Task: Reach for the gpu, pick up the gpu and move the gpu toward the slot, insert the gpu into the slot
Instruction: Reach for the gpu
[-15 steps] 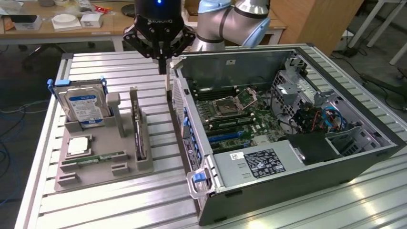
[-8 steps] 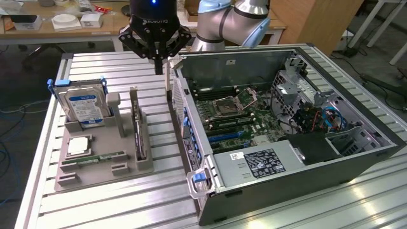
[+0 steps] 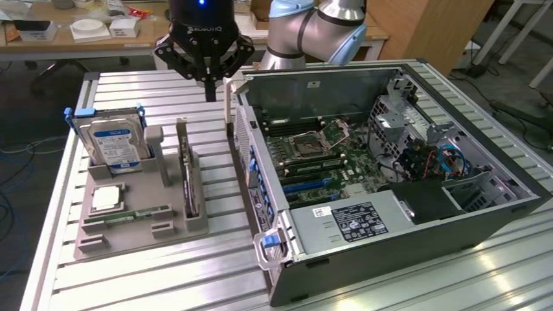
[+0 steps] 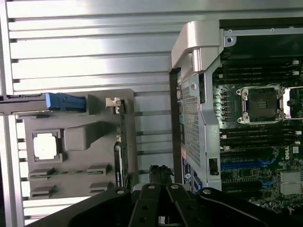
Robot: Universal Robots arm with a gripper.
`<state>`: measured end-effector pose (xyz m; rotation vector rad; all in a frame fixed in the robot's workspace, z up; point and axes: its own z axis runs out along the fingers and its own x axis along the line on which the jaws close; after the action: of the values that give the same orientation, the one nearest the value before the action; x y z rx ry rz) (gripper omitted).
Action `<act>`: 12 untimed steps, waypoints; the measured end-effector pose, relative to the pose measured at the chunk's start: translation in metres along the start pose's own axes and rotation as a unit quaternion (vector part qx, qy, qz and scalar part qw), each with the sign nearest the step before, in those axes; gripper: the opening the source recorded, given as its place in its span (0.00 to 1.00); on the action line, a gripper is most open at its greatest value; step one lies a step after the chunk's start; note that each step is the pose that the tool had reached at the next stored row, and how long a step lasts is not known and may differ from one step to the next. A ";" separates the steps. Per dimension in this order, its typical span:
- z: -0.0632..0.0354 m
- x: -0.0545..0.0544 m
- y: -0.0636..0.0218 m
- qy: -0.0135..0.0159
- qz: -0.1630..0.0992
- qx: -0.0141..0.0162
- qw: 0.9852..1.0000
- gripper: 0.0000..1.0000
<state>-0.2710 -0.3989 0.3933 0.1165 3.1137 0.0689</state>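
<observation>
My fingers [image 3: 210, 94] are clenched together to a point, grasping nothing. They hang in the air above the counter [image 3: 155, 278], at 11 o'clock in the exterior view. In the wrist view my fingers [image 4: 158, 182] sit over the gap between holder and case.

Gpu [image 3: 185, 170] not picked up. It stands on edge in the grey holder [image 3: 129, 236], at 7 o'clock from my fingertips and well apart from them. In the wrist view the gpu [image 4: 119, 156] is a thin dark strip along one side of the holder [image 4: 75, 156], with its silvery bracket at one end.

Hard drive [image 3: 112, 144] stands upright in the same holder, at 10 o'clock from the gpu. CPU chip [image 3: 105, 197] lies flat at 8 o'clock from the gpu. Memory stick [image 3: 138, 212] stands on edge just beside the chip, at 4 o'clock from it.

Open case [image 3: 415, 253] lies on the counter at 3 o'clock from the holder, near it but not touching. Green motherboard [image 3: 346, 155] inside. Slot [image 3: 311, 184] is blue, long and narrow, at 6 o'clock from the CPU socket [image 3: 313, 141] and at 4 o'clock from my fingers, well apart. The case wall stands between gpu and slot. The slot [image 4: 241, 165] also shows blue in the wrist view.
</observation>
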 end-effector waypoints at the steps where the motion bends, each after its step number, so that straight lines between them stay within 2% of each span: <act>1: 0.0000 0.001 -0.0001 0.000 0.000 0.000 1.000 0.10; 12: -0.0004 0.017 -0.0012 0.000 0.000 0.000 1.000 0.10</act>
<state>-0.2877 -0.3988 0.3933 0.1166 3.1137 0.0689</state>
